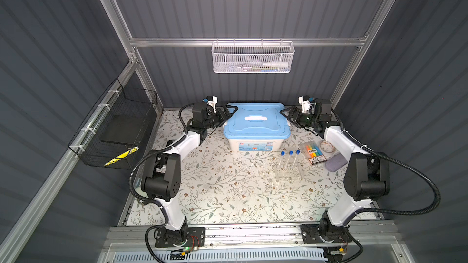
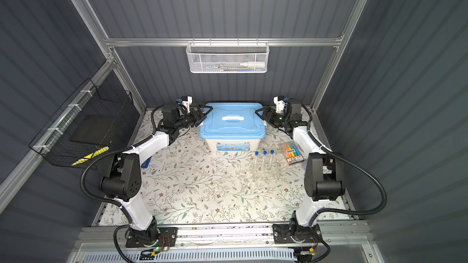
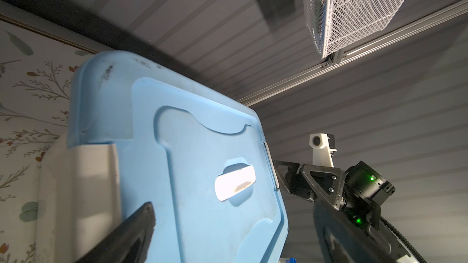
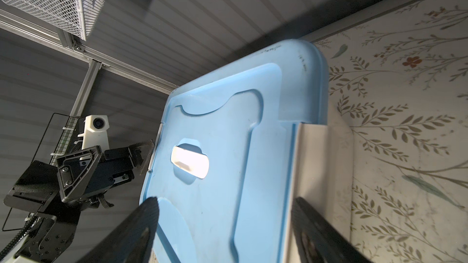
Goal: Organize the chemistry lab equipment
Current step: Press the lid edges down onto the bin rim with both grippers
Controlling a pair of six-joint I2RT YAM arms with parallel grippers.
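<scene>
Closed box (image 1: 234, 142), blue lid (image 1: 240, 125), at middle of desk (image 1: 215, 198) back edge; contents hidden. Left pincer (image 1: 231, 112) spread at lid's left end; both fingers show in left wrist view. Right pincer (image 1: 285, 113) spread, straddling lid's right end; contact unclear. 3 test tubes (image 1: 287, 161) upright in clear rack (image 1: 291, 174), near box's front right corner; rack outline faint. Blue item (image 2: 146, 165) half hidden behind left arm.

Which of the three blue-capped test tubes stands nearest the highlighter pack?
The right-end tube in a top view: it is beside the highlighter pack; the other two stand farther left.
</scene>
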